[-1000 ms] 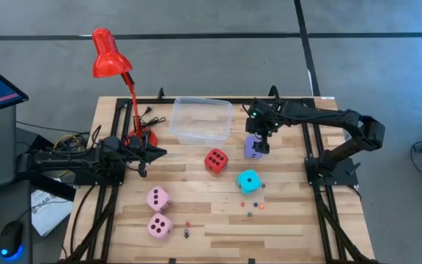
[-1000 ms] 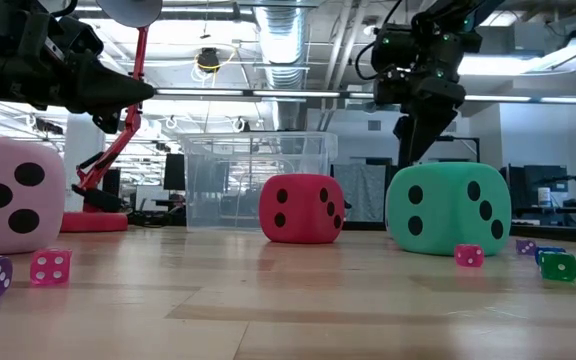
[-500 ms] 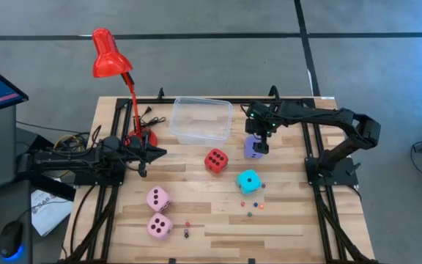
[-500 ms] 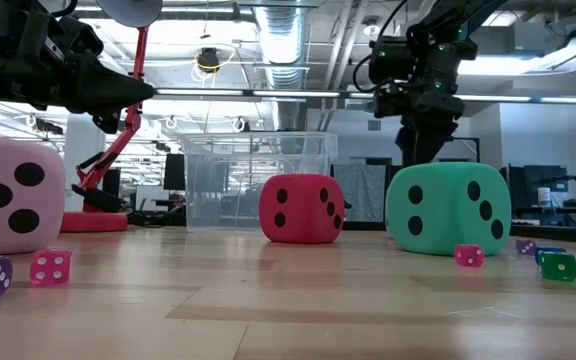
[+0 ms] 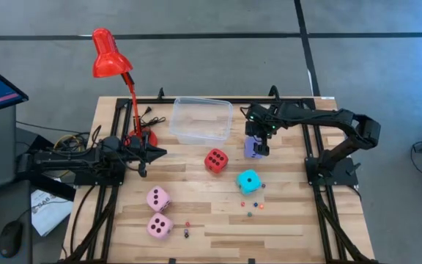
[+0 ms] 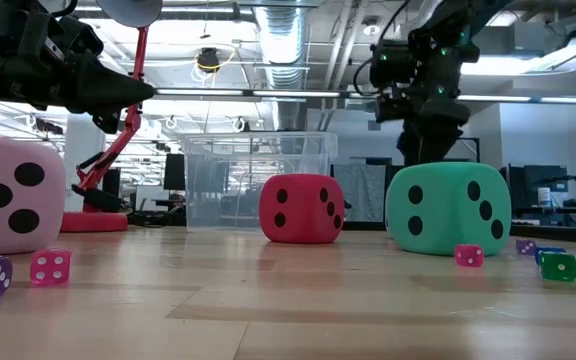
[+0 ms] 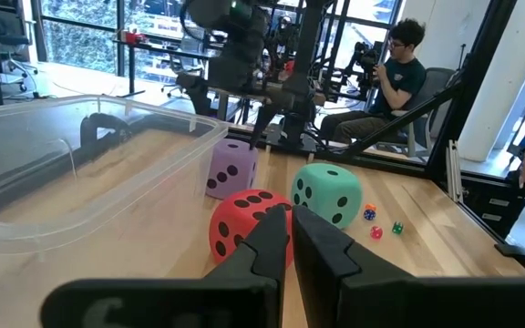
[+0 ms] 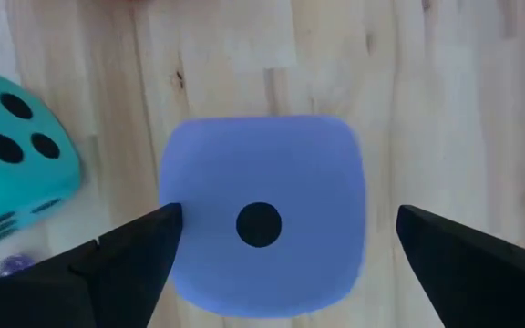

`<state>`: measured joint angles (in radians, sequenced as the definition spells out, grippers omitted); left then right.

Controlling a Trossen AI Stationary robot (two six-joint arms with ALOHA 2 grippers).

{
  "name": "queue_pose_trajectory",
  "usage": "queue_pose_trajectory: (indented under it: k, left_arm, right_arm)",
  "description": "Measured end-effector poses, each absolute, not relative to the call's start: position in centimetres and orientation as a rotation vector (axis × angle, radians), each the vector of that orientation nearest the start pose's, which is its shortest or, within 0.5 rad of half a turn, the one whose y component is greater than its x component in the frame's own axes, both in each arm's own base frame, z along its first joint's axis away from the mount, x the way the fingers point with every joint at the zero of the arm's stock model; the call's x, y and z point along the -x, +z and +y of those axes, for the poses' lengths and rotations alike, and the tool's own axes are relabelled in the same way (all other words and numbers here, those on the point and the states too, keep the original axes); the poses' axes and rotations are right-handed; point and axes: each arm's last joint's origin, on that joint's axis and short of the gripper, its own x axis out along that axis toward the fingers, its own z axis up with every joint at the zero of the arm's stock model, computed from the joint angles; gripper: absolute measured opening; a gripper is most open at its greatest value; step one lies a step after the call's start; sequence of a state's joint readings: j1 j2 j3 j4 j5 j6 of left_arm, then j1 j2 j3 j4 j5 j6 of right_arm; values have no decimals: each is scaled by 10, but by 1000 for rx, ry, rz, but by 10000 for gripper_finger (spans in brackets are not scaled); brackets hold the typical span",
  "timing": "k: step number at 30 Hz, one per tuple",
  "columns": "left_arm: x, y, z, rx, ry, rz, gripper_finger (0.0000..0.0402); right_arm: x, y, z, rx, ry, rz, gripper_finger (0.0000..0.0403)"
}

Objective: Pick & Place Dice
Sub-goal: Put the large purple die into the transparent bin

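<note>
Above the lavender die (image 5: 252,147), just beside the clear bin (image 5: 201,120), we see the right tool (image 8: 262,239) poised with its fingers spread wide, 1 on each side of the cube and gripping nothing. The die sits on the wooden counter (image 5: 218,216), its single pip facing up. We judge this the approach step before grasping; the next move calls for lowering and closing squarely on both sides. The left tool (image 7: 290,228) waits closed near the lamp (image 5: 116,70).
</note>
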<state>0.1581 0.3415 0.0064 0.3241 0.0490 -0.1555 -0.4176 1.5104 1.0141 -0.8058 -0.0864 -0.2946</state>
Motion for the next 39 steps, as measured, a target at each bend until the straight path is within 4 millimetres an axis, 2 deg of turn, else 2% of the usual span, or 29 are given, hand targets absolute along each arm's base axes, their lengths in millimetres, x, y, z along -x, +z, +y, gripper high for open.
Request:
queue_pose_trajectory:
  k: [4, 11, 18, 22, 26, 34, 39]
  left_arm:
    - [-118, 167, 17, 156, 110, 2, 11]
    - [-118, 167, 17, 156, 110, 3, 11]
    - [-118, 167, 17, 156, 110, 2, 11]
    - [-118, 167, 17, 157, 110, 2, 11]
    - [-118, 167, 17, 156, 110, 2, 11]
    - [-118, 167, 17, 157, 110, 3, 11]
    - [-118, 167, 17, 156, 110, 2, 11]
  right_arm:
    - [-249, 202, -106, -110, -84, 1273, 400]
    - [-249, 200, -106, -98, -70, 1266, 400]
    - [-238, 214, -111, -45, -124, 1230, 400]
    - [-233, 228, -108, -22, -141, 1174, 400]
    - [-232, 232, -103, -16, -137, 1156, 400]
    - [-236, 212, -101, -33, -106, 1225, 400]
    - [-237, 211, -101, -8, -119, 1217, 400]
